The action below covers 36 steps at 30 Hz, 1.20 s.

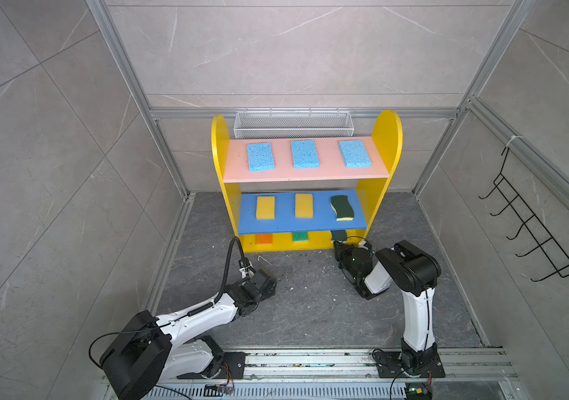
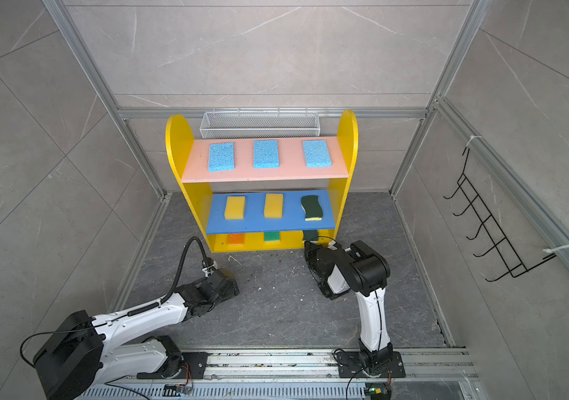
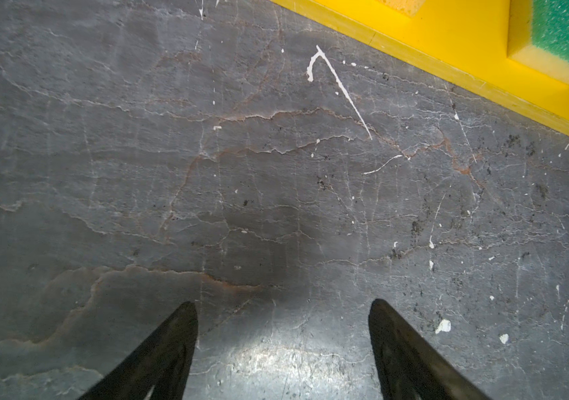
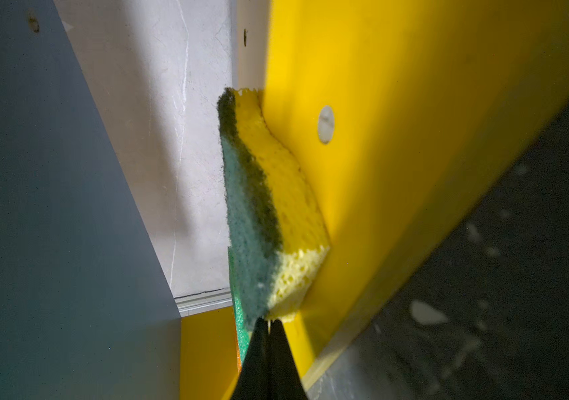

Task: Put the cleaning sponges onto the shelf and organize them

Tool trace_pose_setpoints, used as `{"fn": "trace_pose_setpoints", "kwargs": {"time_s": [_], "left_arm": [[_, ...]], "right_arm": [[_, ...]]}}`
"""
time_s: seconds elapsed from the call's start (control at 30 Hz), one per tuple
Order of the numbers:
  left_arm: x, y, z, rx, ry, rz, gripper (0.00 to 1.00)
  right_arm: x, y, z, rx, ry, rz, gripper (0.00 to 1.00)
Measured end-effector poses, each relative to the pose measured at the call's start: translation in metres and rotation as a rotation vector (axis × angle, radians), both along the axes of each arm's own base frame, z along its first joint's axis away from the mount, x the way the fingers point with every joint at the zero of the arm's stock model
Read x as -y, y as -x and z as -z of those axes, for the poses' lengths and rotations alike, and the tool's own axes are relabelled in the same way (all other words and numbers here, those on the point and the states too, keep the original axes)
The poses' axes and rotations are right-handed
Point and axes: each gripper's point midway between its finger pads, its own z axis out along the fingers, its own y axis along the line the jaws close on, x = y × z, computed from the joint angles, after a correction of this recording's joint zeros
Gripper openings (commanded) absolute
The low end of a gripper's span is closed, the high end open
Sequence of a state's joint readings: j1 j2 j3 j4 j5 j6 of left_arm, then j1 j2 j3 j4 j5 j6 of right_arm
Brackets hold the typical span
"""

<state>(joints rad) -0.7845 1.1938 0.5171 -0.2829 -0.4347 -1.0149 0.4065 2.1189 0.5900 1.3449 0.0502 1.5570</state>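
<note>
Top views both look down on a dark stone desk [image 1: 311,311]. The shelf [image 1: 387,138] stands at its 12 o'clock edge, with yellow round-topped sides framing three boards.

The pink upper board [image 1: 281,173] carries three light blue sponges [image 1: 304,154]. They sit in a spaced row running from 9 o'clock to 3 o'clock.

The blue middle board [image 1: 285,221] carries two yellow sponges [image 1: 265,207], one at the 9 o'clock end and one at the centre. A dark-green wavy sponge [image 1: 342,207] with yellow backing lies at the 3 o'clock end.

The yellow bottom board [image 1: 279,246] is mostly hidden under the blue one. It holds an orange sponge [image 1: 264,239] at 9 o'clock and a bright green sponge [image 1: 300,237] at the centre. A second wavy sponge [image 1: 338,235] sits at 3 o'clock, with only its front end showing.

A white wire-mesh basket [image 1: 293,124] hangs on the wall just behind the shelf.

The right arm [image 1: 414,311] reaches to the bottom board's 3 o'clock end. In the right wrist view the right jaws are pressed together, tips at the near end of the second wavy sponge. Whether they touch it cannot be told. That sponge lies yellow side down on the board.

The left arm [image 1: 207,311] sits low at 7 o'clock. Its left jaws are spread apart over bare desk, near the shelf's front edge.
</note>
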Motion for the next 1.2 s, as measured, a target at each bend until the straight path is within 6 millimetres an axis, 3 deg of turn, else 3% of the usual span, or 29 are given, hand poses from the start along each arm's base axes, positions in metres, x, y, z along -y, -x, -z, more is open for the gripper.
{"fn": "trace_pose_setpoints", "kwargs": {"time_s": [0.63,1.2], "left_arm": [[-0.001,0.001,0.003,-0.008,-0.004,-0.006,0.81],[-0.001,0.001,0.003,-0.005,0.000,-0.007,0.80]], "right_arm": [[-0.009,-0.008,-0.001,0.012,-0.012,-0.018,0.00],[-0.002,0.005,0.000,0.003,-0.003,-0.014,0.00]]}}
